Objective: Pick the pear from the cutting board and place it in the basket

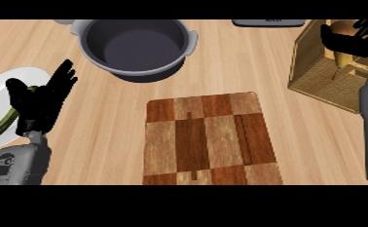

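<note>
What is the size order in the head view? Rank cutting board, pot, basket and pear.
1. cutting board, largest.
2. pot and basket: cannot be ranked, since the basket runs off the view's right edge.
3. pear, smallest, partly hidden by the right hand.

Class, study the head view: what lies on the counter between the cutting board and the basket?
Nothing: the head view shows bare counter between the cutting board and the basket; the right hand holds the pear over the basket.
</note>
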Action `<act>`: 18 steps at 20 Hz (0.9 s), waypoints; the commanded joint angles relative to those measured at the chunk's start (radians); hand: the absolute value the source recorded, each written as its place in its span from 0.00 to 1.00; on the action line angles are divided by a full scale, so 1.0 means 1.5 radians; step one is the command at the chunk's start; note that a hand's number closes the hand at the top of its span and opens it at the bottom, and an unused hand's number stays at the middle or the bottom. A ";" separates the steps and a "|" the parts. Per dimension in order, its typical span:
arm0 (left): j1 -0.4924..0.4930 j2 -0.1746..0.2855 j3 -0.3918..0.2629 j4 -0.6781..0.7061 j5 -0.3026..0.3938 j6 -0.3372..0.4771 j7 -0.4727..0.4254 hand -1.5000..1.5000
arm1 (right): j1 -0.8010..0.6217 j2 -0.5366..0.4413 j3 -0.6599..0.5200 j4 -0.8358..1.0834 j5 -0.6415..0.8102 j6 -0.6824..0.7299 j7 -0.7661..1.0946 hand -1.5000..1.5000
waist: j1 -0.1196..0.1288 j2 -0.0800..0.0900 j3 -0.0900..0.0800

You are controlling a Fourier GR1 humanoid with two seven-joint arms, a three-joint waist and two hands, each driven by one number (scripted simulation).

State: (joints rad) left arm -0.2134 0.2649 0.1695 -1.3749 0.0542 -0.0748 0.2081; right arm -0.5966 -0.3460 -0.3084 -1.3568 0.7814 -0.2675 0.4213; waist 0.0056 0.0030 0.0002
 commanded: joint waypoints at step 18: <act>0.008 -0.002 0.003 -0.012 -0.009 -0.003 0.012 0.50 | -0.062 -0.063 -0.203 0.147 -0.249 -0.111 -0.144 0.00 | -0.007 -0.002 0.000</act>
State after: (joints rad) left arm -0.2110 0.2508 0.1709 -1.4010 0.0402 -0.0648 0.2384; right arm -0.6969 -0.4173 -0.5120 -1.1236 0.5113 -0.4138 0.2172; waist 0.0007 -0.0002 0.0004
